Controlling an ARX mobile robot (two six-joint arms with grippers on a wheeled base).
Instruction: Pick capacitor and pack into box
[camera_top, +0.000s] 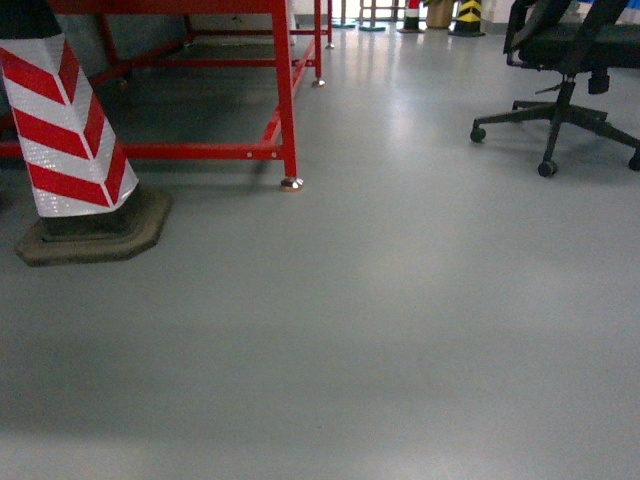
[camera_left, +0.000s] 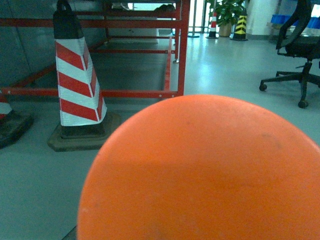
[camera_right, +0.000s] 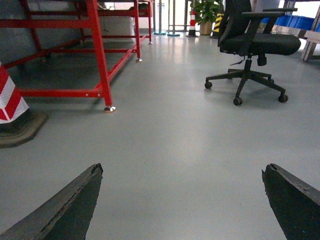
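Orange capacitor (camera_left: 200, 170) fills the left wrist view, right up close; whether the left fingers grip it, I cannot tell. Right gripper (camera_right: 185, 200) fingers (camera_right: 70, 205) spread wide over grey floor (camera_top: 400, 330), near the striped cone (camera_top: 70, 130).

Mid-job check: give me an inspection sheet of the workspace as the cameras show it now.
Surface: grey floor, bare ahead; no table in view.
Job's things: capacitor, orange round face filling the left wrist view; box nothing seen.
Clutter: nothing seen.
Grippers: right gripper open, empty, fingers wide apart; left gripper's own parts not visible.
Cables: nothing seen.
Surroundings: red-and-white striped cone on a dark base, red metal frame behind it, black office chair at right, potted plant far back.
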